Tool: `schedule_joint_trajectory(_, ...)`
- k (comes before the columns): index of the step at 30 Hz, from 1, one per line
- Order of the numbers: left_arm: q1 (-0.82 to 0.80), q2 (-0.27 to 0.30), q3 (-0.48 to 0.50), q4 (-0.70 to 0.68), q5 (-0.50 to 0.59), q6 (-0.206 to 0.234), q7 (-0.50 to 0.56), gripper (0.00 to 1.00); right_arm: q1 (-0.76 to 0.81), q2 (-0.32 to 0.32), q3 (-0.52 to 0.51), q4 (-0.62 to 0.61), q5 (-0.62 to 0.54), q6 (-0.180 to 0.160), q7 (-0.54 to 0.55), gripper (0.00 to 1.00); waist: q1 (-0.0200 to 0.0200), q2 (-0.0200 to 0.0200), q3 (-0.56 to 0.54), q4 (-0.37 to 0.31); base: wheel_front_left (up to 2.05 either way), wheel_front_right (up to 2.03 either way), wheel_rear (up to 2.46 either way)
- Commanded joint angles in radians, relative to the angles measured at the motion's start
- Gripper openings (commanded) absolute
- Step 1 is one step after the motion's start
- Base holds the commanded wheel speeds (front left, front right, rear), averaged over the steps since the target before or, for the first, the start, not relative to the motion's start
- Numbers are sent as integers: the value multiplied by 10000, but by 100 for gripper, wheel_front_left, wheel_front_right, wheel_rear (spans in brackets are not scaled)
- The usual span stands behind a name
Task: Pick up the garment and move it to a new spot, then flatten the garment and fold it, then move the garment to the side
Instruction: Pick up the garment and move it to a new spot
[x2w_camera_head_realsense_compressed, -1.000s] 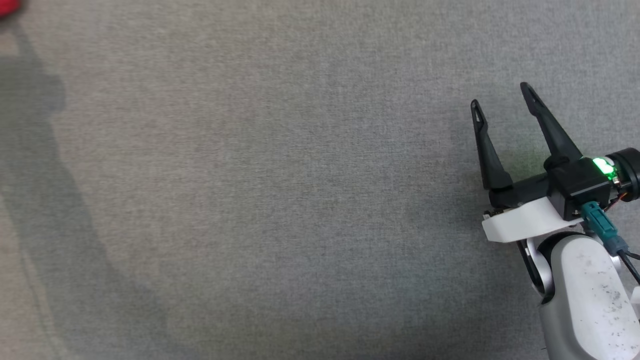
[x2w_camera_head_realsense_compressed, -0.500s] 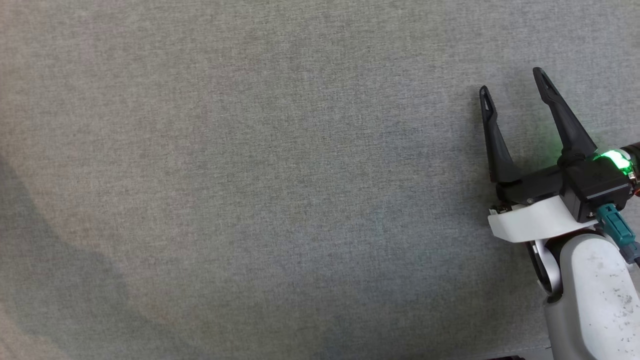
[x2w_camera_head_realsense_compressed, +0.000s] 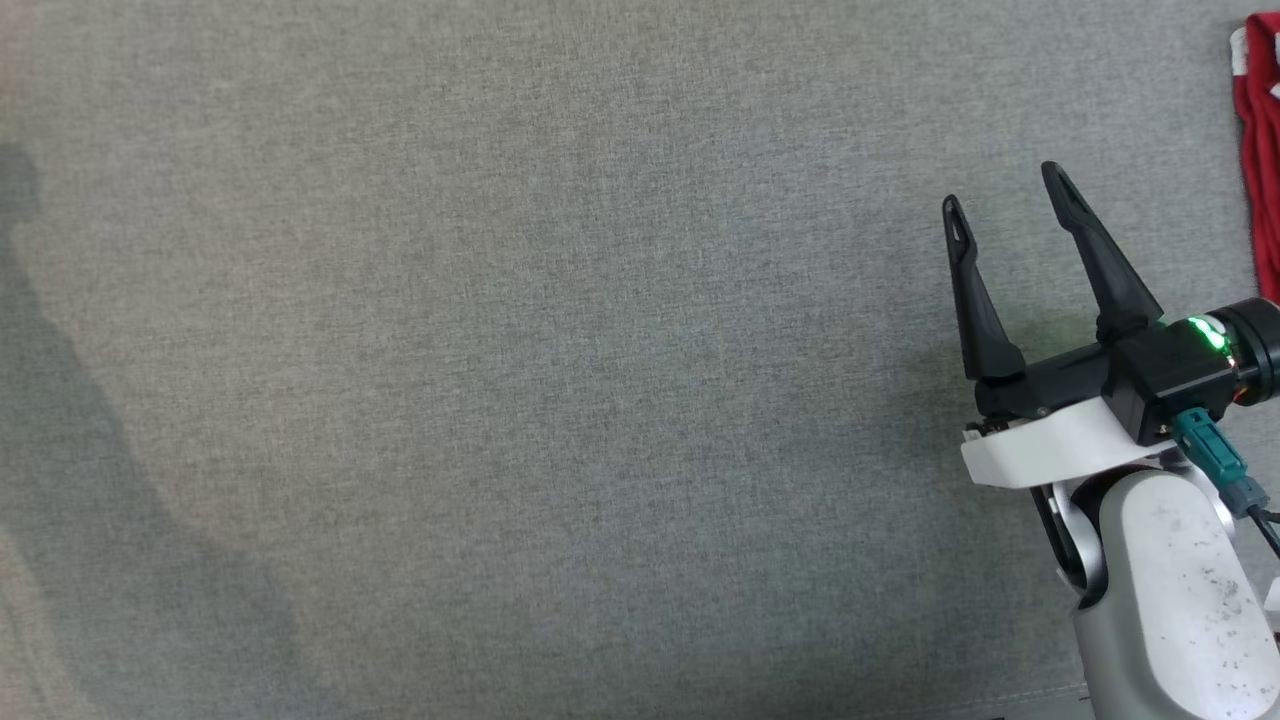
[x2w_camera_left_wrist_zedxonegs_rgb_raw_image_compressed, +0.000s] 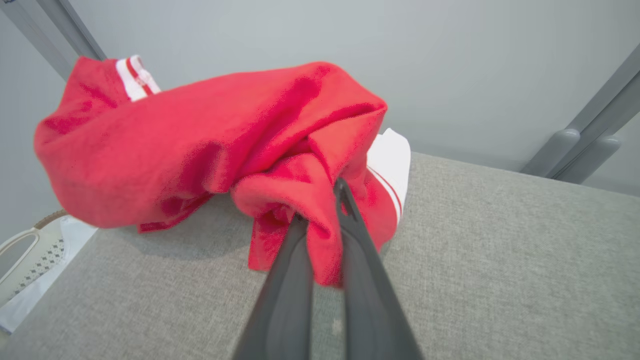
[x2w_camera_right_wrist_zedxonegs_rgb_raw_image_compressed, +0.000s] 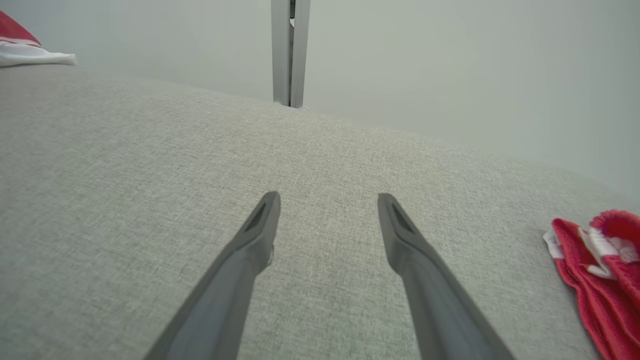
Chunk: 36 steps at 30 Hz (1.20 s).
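Observation:
The garment (x2w_camera_left_wrist_zedxonegs_rgb_raw_image_compressed: 200, 135) is red with white striped trim and lies bunched on the grey fabric table (x2w_camera_left_wrist_zedxonegs_rgb_raw_image_compressed: 500, 250). My left gripper (x2w_camera_left_wrist_zedxonegs_rgb_raw_image_compressed: 320, 202) is shut on a fold at its near edge, with red cloth pinched between the two dark fingers. A red and white edge of cloth (x2w_camera_right_wrist_zedxonegs_rgb_raw_image_compressed: 20, 50) shows at the far left in the right wrist view. My right gripper (x2w_camera_head_realsense_compressed: 1000, 190) hovers over bare table at the right, open with nothing between its fingers (x2w_camera_right_wrist_zedxonegs_rgb_raw_image_compressed: 327, 196).
Another red cloth with white trim (x2w_camera_head_realsense_compressed: 1262, 150) lies at the table's right edge, to the right of my right gripper (x2w_camera_right_wrist_zedxonegs_rgb_raw_image_compressed: 595, 260). Grey frame posts (x2w_camera_right_wrist_zedxonegs_rgb_raw_image_compressed: 290, 50) stand behind the table. A pale basket-like thing (x2w_camera_left_wrist_zedxonegs_rgb_raw_image_compressed: 25, 265) sits beyond the table edge.
The head camera has swung, so the red cloth now shows at the upper right edge. My left gripper has closed. The right gripper stays open.

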Motion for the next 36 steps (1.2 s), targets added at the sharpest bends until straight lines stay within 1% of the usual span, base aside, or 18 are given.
schedule_joint_trajectory(1, 68, 105, -154, -126, 114, -52, -85, 0, 35, -31, 23, 162, 122, -15, -104, 100, -1, 0, -894, -50, 0, 0, 0)
schedule_joint_trajectory(3, 23, 147, -439, -350, 169, -70, -70, 0, 125, -33, 51, 391, 227, -15, -173, 100, -1, 0, -1334, -82, 0, 0, 0)
schedule_joint_trajectory(7, 96, 40, -1313, -1228, 119, -83, 168, 0, 371, -33, 51, 896, 501, -15, -327, 100, -1, 0, -2270, -157, 0, 0, 0)
schedule_joint_trajectory(11, 379, 133, -2313, -2389, 11, -81, 451, 0, 650, -33, 47, 1404, 822, -15, -481, 100, -1, 0, -3186, -309, 0, 0, 0)
schedule_joint_trajectory(12, 484, 156, -2799, -3041, -99, -80, 610, 0, 799, -31, 32, 1641, 969, -15, -541, 100, -1, 0, -3584, -394, 0, 0, 0)
schedule_joint_trajectory(13, 543, 130, -3065, -3423, -178, -80, 711, 0, 879, -31, 12, 1755, 1050, -15, -558, 100, -1, 0, -3789, -440, 0, 0, 0)
schedule_joint_trajectory(17, 812, -148, -4014, -4770, -479, -81, 1076, 0, 1107, -30, -19, 2129, 1313, -15, -657, 100, -1, 0, -4445, -633, 0, 0, 0)
schedule_joint_trajectory(22, 1038, -710, -5008, -6522, -1043, -81, 1458, 0, 1287, -33, -193, 2404, 1511, -15, -695, 100, -1, 0, -4927, -880, 0, 0, 0)
schedule_joint_trajectory(26, 1297, -1133, -5156, -7468, -1670, -81, 1608, 0, 1319, -34, -319, 2459, 1629, -15, -709, 100, -1, 0, -5021, -1049, 0, 0, 0)
schedule_joint_trajectory(29, 1728, -1413, -5126, -7740, -2067, -15, 1585, 0, 1449, -33, -414, 2395, 1696, -15, -711, 100, -1, 0, -4993, -1105, 0, 0, 0)
schedule_joint_trajectory(33, 2810, -1598, -5115, -7482, -2357, 222, 1172, 0, 1540, -31, -533, 2416, 1840, -15, -714, 100, -1, 0, -4886, -1141, 0, 0, 0)
schedule_joint_trajectory(35, 3549, -1690, -5108, -7156, -2533, 302, 823, 0, 1583, -31, -567, 2437, 1907, -15, -714, 100, -1, 0, -4766, -1155, 0, 0, 0)
schedule_joint_trajectory(36, 3901, -1656, -5159, -6941, -2434, 355, 553, 0, 1577, -33, -591, 2447, 1934, -15, -715, 100, -1, 0, -4691, -1158, 0, 0, 0)
